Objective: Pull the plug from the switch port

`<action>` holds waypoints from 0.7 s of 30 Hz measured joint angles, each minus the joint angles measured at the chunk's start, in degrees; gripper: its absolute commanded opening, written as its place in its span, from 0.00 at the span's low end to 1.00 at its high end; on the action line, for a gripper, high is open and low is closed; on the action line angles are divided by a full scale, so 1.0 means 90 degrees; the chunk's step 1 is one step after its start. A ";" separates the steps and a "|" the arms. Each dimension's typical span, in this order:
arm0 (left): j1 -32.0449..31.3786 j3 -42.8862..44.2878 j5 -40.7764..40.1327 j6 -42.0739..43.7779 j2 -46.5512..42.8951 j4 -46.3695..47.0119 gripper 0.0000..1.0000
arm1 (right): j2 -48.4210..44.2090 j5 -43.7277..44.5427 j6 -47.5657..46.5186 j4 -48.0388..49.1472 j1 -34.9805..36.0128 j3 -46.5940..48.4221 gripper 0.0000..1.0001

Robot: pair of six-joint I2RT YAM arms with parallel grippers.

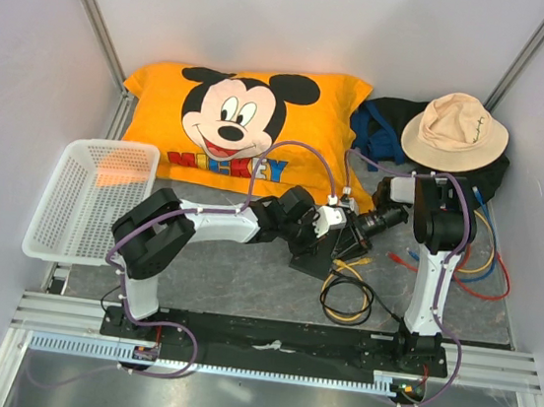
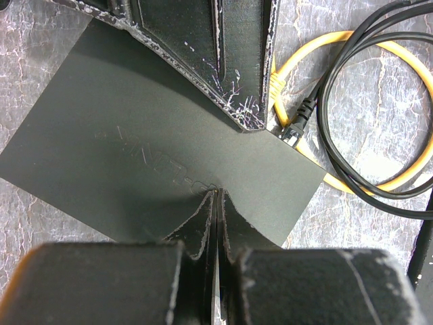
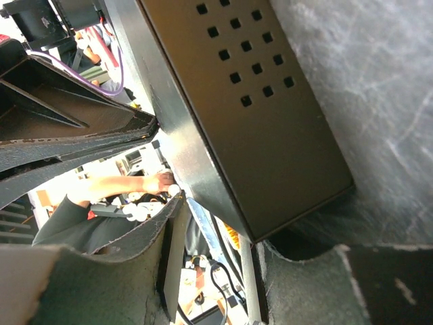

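Note:
The switch [image 2: 155,128] is a flat matte-black box lying on the grey mat; in the top view [image 1: 307,259] it shows under both arms. My left gripper [image 2: 216,195] is shut, its tips resting on the switch's top face with nothing between them. One finger [image 2: 223,61] of my right gripper reaches over the switch's far edge. A black plug [image 2: 295,127] sits at that edge beside the finger's tip; I cannot tell whether it is seated. In the right wrist view, my right gripper [image 3: 220,227] stands open astride a corner of the switch [image 3: 257,115], on the side with the vent holes.
Coils of yellow cable [image 2: 379,183] and black cable [image 2: 352,135] lie right of the switch. A white basket [image 1: 89,196] stands at the left. A Mickey pillow [image 1: 242,125], a dark bag with a hat [image 1: 455,132] and loose coloured cables [image 1: 477,273] lie behind and at the right.

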 measured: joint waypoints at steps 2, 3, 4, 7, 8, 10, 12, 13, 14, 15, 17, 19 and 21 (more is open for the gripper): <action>0.0000 0.0000 -0.0002 0.0000 0.0000 0.0000 0.02 | 0.0000 0.0005 0.0000 -0.0010 0.0000 0.0005 0.44; 0.0000 0.0000 0.0000 0.0000 0.0000 0.0000 0.02 | -0.0002 0.0012 0.0000 -0.0012 0.0002 0.0005 0.44; 0.0000 0.0002 0.0000 0.0000 0.0000 0.0000 0.02 | -0.0002 0.0017 0.0000 -0.0015 0.0005 0.0005 0.45; 0.0000 0.0002 0.0000 0.0000 0.0000 -0.0002 0.02 | -0.0007 0.0022 -0.0005 -0.0015 0.0007 0.0005 0.45; 0.0000 0.0002 0.0000 0.0000 0.0000 -0.0002 0.02 | -0.0007 0.0022 -0.0005 -0.0017 0.0007 0.0005 0.45; 0.0000 0.0002 0.0000 0.0000 0.0002 -0.0005 0.02 | -0.0007 0.0022 -0.0007 -0.0019 0.0007 0.0007 0.46; 0.0000 0.0002 0.0000 0.0000 0.0002 -0.0002 0.02 | -0.0007 0.0010 -0.0027 -0.0036 0.0007 0.0010 0.46; 0.0000 0.0002 0.0000 0.0000 0.0000 -0.0002 0.02 | -0.0005 0.0000 -0.0051 -0.0051 0.0005 0.0015 0.45; 0.0000 0.0002 0.0000 0.0000 0.0000 -0.0002 0.02 | 0.0007 -0.0007 -0.0078 -0.0073 0.0005 0.0019 0.45; 0.0000 0.0002 0.0000 0.0002 0.0000 -0.0002 0.02 | 0.0022 -0.0012 -0.0107 -0.0097 -0.0002 0.0032 0.45; 0.0000 0.0002 0.0000 0.0000 0.0000 -0.0002 0.02 | 0.0046 -0.0044 -0.0199 -0.0151 -0.0017 0.0041 0.50; 0.0000 0.0002 0.0000 0.0002 0.0000 -0.0002 0.02 | 0.0100 -0.0146 -0.0410 -0.0287 -0.0051 0.0078 0.53; 0.0000 0.0002 0.0002 0.0002 0.0000 -0.0002 0.02 | 0.0206 -0.0221 -0.0801 -0.0571 -0.0097 0.0177 0.52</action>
